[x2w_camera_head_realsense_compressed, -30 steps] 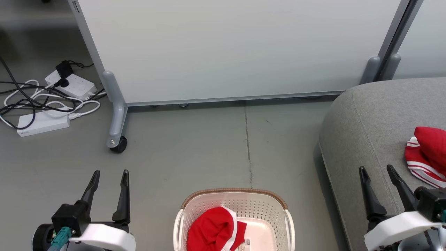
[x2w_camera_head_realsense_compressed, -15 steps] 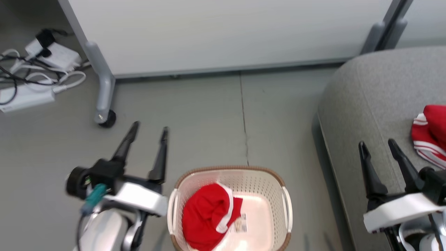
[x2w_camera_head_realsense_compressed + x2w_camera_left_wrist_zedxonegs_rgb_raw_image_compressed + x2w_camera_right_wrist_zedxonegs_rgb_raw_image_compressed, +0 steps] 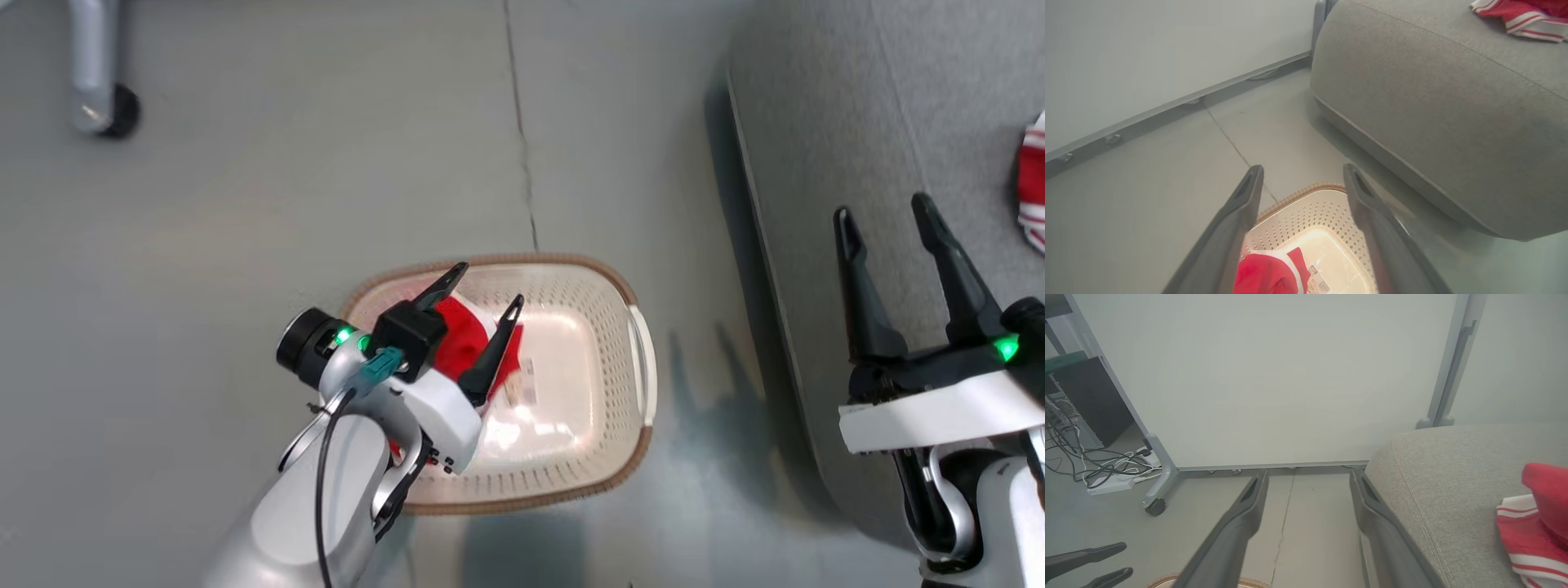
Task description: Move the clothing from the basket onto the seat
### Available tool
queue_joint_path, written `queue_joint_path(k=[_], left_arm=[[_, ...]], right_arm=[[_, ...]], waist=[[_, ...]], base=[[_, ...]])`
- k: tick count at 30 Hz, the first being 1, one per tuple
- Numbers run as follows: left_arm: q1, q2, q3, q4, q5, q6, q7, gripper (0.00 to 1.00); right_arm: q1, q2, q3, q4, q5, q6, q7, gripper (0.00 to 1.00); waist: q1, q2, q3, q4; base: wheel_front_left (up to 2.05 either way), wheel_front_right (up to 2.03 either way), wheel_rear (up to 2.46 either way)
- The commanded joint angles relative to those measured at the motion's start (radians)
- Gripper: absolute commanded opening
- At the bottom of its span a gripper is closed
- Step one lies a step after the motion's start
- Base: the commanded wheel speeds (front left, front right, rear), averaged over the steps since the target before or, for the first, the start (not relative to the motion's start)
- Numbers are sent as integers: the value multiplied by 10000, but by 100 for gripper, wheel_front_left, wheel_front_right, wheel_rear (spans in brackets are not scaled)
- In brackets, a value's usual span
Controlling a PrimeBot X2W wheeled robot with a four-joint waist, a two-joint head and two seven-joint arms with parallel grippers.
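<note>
The job is looking about half done from where I am standing. One striped red piece (image 3: pixel 1033 189) is already lying bunched on the grey seat (image 3: pixel 816 163), well in from its rounded corner and from the edge that faces the basket (image 3: pixel 571 263). Another red garment (image 3: pixel 459 339) is still sitting in that white basket on the floor (image 3: pixel 245 163), crumpled against the left wall with a band of white trim turned up. It is looking like the last piece to move, since the rest of the basket's bottom is showing bare apart from a small printed label. The left end effector (image 3: pixel 490 284) is hanging over the left part of the basket with its two dark fingers spread wide and gripping nothing. The red garment is lying beneath it, and in the head view it is showing in the gap between the two fingers. From the left wrist the garment is sitting low between the fingers, short of their tips, and I am seeing no contact yet, so lowering, closing and carrying it across are all still to come. The right end effector (image 3: pixel 881 207) is hovering over the seat near its basket-side edge, fingers likewise splayed and empty. The striped piece is lying off to its right and the basket is well apart on its left.
</note>
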Motion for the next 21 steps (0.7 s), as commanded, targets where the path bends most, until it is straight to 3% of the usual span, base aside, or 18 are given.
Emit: queue_joint_path(k=[1, 12, 21], left_arm=[[-559, -18, -238, 555, 192, -192, 52, 100], [-2356, 333, -900, 3784, 765, -468, 645, 100], [-3462, 1145, -983, 5900, 1089, -5, 1080, 100]], right_arm=[[-286, -35, 67, -36, 56, 6, -214, 100], [-1112, -31, 778, 163, 581, 6, -1153, 100], [-1553, -27, 1524, 693, 1165, 6, -1987, 100]], waist=[[0, 0, 1445, -796], [0, 0, 3388, -2041], [0, 0, 4345, -2996]], base=[[0, 0, 0], [0, 0, 0], [0, 0, 0]])
